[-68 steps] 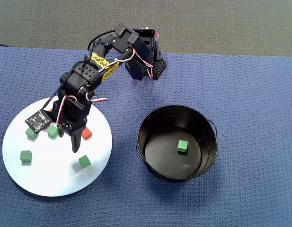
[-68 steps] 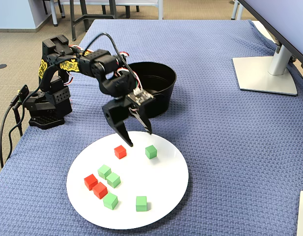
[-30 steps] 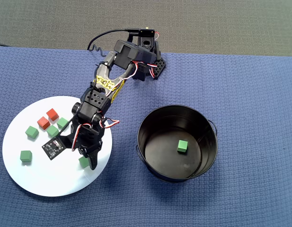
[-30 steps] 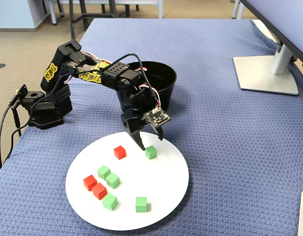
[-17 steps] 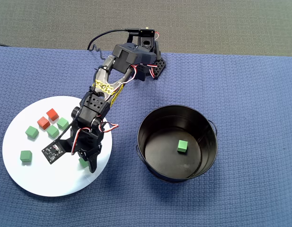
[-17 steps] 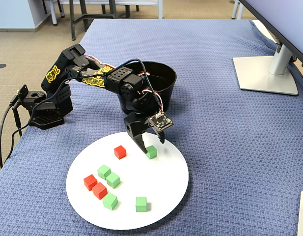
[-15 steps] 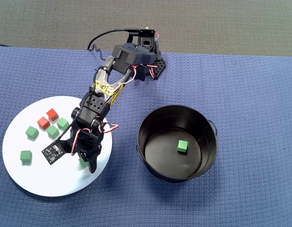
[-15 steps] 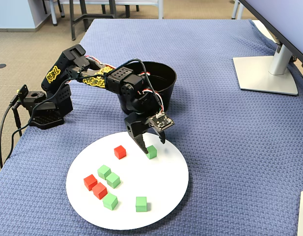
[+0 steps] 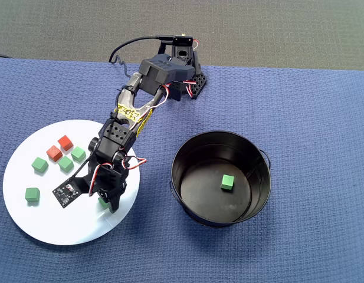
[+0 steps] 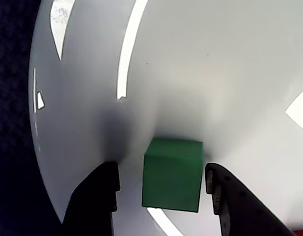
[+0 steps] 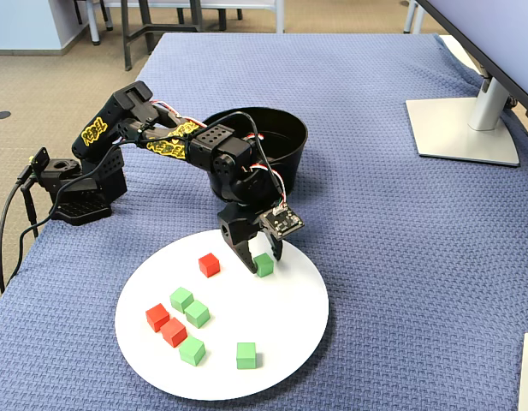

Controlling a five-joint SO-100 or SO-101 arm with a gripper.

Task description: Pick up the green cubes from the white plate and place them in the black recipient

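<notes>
Reading my views, pincer first.
Pincer: gripper is down on the white plate, jaws spread a little wider than one cube; I see it grasping nothing.
Between the tips: one green cube sits on the plate. In the wrist view the right tip is just at its side and the left tip stands off with a gap; I cannot tell if the right tip touches.
Same cube, fixed view, flanked by the fingertips.
Overhead view: the arm hides most of that cube; a green sliver shows.
Other green cubes: four on the plate, away from the pincer, toward the plate's far side from the bucket.
Red cubes: one near the pincer, two more farther off beside the green ones.
Black recipient: bucket well apart from the pincer, off the plate, on blue cloth.
Inside the bucket: one green cube on the floor.
</notes>
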